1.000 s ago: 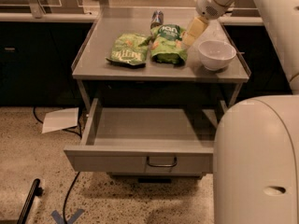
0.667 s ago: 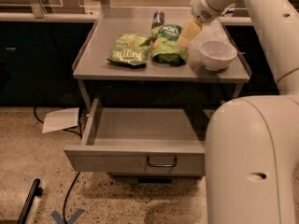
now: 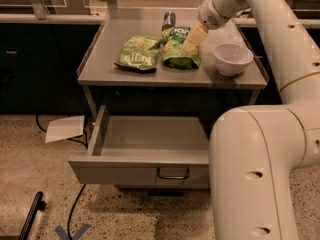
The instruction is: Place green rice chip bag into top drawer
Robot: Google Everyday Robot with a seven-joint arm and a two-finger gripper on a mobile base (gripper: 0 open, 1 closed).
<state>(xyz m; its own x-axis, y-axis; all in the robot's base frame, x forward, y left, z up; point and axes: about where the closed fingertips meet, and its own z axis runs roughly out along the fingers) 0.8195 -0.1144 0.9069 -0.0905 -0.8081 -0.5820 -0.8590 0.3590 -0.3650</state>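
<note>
Change vs. 0.7 s ago: the pincer (image 3: pixel 189 45) has moved a little to the left and now sits over the right part of the green rice chip bag (image 3: pixel 176 54). Before, it hung closer to the white bowl (image 3: pixel 232 58). The large arm link (image 3: pixel 250 174) in the near right foreground has also swung left and covers more of the right end of the top drawer (image 3: pixel 125 170). Bags, bowl and drawer have not moved.

Pincer state: open or closed cannot be told. Contact with the bag cannot be told either, and it has nothing lifted.

Task object: the green rice chip bag lies on the tabletop (image 3: pixel 110 39), centre-far. The paler green bag (image 3: pixel 137 58) lies just to its left, touching or nearly so, and the bowl is to its right, apart. A dark can (image 3: pixel 169 20) stands just behind it.

Top drawer: pulled out toward the near side, below the tabletop, with a dark wire handle (image 3: pixel 173 174) on the front panel.

Writing: white letters on the rice chip bag's dark-green patch appear upside down and only a fragment shows, not readable. Yellowish lettering on the paler bag is also inverted and not surely readable.

Floor: a white paper sheet (image 3: pixel 65 128) lies to the left, and there is a blue tape cross (image 3: pixel 72 231) near left.
</note>
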